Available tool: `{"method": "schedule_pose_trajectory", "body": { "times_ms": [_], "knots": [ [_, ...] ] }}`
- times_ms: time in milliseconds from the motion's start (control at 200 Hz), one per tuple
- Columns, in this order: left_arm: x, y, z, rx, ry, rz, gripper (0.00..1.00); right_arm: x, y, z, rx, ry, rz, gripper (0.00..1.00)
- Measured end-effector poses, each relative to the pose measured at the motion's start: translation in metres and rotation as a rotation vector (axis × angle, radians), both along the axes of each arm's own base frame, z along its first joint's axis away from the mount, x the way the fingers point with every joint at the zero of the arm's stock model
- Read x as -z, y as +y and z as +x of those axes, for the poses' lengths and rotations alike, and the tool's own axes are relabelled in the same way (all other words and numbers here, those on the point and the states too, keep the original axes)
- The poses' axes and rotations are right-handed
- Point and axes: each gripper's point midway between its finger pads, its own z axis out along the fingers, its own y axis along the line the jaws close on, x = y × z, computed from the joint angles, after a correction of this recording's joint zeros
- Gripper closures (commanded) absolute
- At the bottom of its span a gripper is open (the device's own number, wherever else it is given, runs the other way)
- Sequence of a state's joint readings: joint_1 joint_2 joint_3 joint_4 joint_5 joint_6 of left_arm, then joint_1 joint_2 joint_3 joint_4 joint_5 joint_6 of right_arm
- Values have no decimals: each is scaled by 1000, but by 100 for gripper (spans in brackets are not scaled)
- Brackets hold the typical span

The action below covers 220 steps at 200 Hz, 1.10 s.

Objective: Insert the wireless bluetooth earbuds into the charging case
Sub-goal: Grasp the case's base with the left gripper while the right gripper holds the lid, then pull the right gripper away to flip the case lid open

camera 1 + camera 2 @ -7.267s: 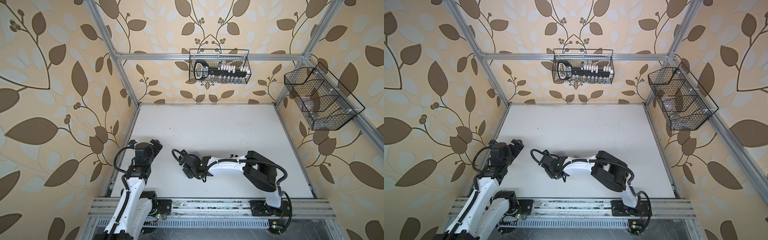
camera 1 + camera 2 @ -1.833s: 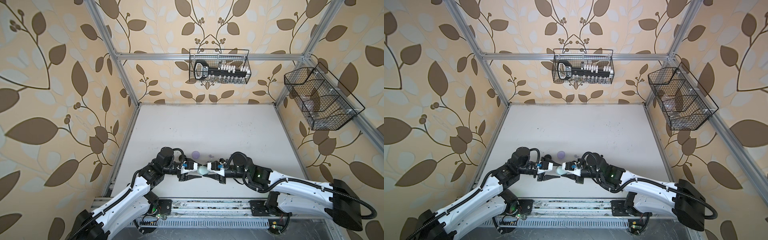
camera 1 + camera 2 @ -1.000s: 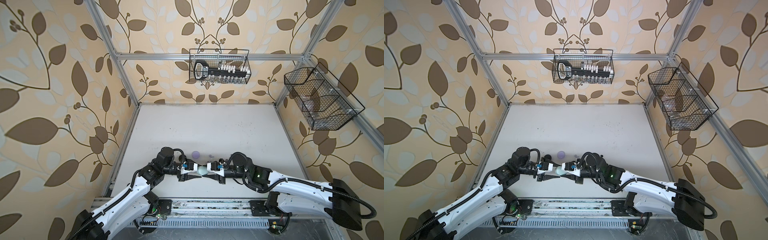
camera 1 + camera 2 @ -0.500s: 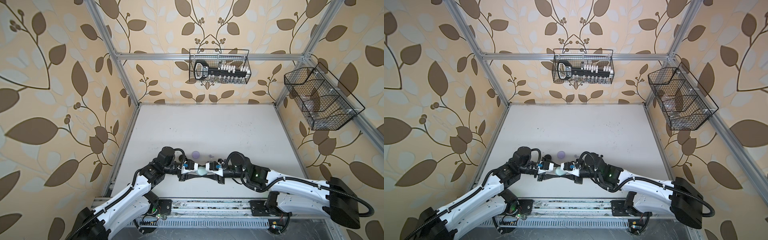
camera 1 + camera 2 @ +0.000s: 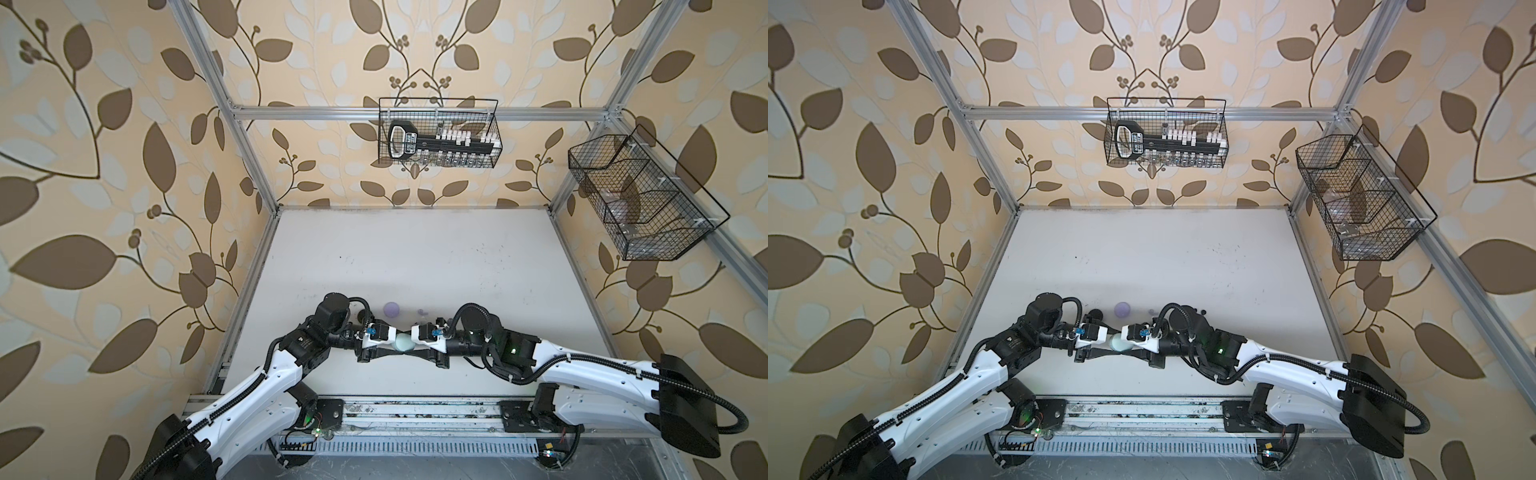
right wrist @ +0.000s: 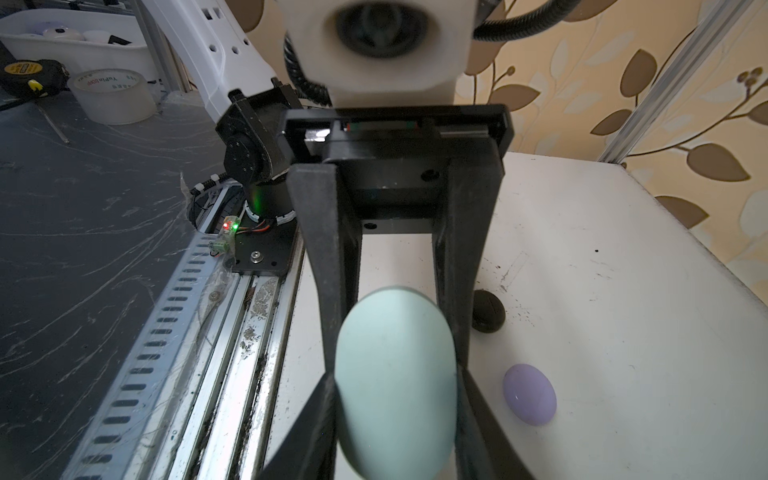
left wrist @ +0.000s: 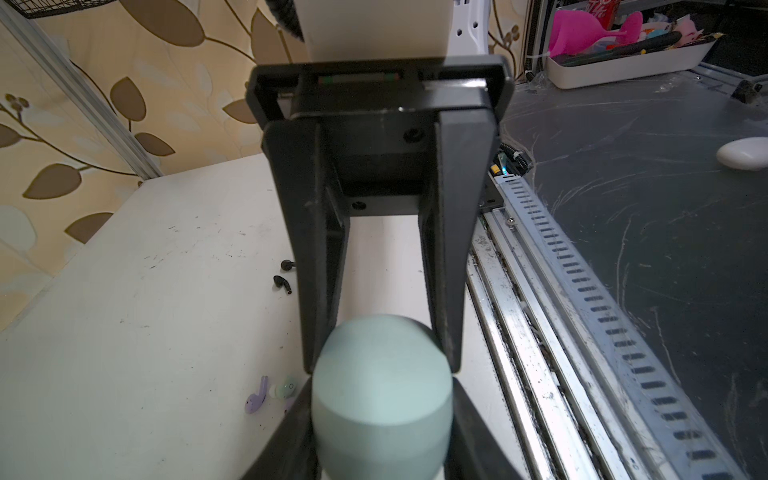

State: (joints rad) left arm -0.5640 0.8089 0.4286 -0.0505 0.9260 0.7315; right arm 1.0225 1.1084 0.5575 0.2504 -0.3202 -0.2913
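Note:
A closed pale mint charging case [image 5: 404, 343] hangs just above the white table, held from both ends. My left gripper [image 5: 388, 345] is shut on one end of it and my right gripper [image 5: 417, 344] on the other. In the left wrist view the mint case [image 7: 382, 386] fills the gap between the jaws; the right wrist view shows the same case [image 6: 397, 374]. On the table lie two black earbuds [image 7: 282, 284], a lavender earbud [image 7: 257, 397] and a mint earbud [image 7: 286, 390]. A lavender case [image 6: 530, 394] and a black case [image 6: 487, 316] rest behind the grippers.
The metal rail [image 5: 415, 409] runs along the table's front edge, close under both arms. One wire basket [image 5: 438, 139] hangs on the back wall, another wire basket [image 5: 640, 199] on the right wall. A white case [image 7: 744, 153] lies off the table on the dark floor.
My left jaws have drawn in a little against the mint case. Both arms stay nearly where they were, still meeting at the case.

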Motion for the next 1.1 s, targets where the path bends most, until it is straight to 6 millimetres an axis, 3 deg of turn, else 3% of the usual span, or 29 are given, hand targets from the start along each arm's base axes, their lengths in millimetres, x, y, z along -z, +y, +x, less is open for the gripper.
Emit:
{"method": "schedule_pose_trajectory", "body": {
  "times_ms": [165,530,1100],
  "knots": [
    [-6,0,0,-7,-8,-15,100,-6,0,0,8,-7,17,59],
    [-18,0,1,-11,-48,-52,100,-19,-3,1,32,-33,59,57],
    [-20,-3,9,-40,-82,-56,100,-27,-14,8,100,-20,103,57]
  ]
}}
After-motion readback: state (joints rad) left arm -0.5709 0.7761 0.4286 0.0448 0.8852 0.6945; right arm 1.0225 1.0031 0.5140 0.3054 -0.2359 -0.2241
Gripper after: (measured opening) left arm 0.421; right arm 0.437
